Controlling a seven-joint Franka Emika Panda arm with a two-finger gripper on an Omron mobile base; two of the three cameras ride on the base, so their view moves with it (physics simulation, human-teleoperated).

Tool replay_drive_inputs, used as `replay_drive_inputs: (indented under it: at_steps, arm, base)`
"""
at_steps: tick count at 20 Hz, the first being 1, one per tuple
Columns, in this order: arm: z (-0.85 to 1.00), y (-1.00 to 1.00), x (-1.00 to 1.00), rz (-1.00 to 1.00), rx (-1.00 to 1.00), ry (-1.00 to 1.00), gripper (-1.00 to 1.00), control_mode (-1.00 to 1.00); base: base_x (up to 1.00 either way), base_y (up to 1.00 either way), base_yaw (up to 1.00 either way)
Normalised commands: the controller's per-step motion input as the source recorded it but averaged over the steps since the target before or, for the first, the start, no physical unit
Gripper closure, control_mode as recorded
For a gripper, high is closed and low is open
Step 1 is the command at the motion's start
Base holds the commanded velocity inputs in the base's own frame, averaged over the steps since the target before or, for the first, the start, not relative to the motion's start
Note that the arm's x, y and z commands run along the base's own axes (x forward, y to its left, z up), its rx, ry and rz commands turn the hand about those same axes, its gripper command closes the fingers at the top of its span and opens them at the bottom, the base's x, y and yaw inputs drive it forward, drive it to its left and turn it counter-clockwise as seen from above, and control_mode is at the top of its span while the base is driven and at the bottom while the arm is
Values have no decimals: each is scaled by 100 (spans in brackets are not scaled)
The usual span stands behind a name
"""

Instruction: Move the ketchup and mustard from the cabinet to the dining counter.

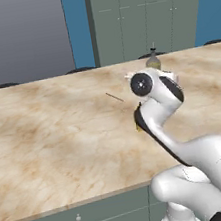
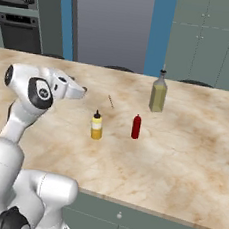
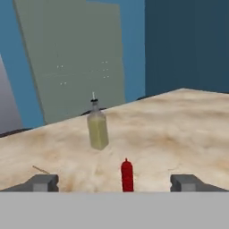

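Observation:
On the beige marble dining counter (image 2: pixel 192 160) stand the yellow mustard (image 2: pixel 96 126) and, to its right, the red ketchup (image 2: pixel 136 127), both upright and a hand's width apart. My gripper (image 2: pixel 80 90) hovers above the counter to the left of the mustard, touching neither bottle. Seen from the hand, my gripper (image 3: pixel 115 183) is open; the ketchup (image 3: pixel 127 175) shows between the fingertips (image 3: pixel 44 182) but farther off, not held. From the left base, my arm hides most of both bottles. The cabinet is in view.
An olive-green bottle (image 2: pixel 158 94) with a thin spout stands behind the ketchup. A thin stick (image 2: pixel 111 101) lies flat on the slab near the mustard. Tall grey-green cupboards (image 2: pixel 205 41) rise beyond the far edge, and an oven stack (image 2: pixel 17 10) stands at the left.

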Motion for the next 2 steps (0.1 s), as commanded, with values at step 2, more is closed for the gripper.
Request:
replay_drive_inputs:
  at_steps: [2]
  arm:
    - [48,0,-68,-1,4,46,-100,-100]
  base:
    - [0,0,0]
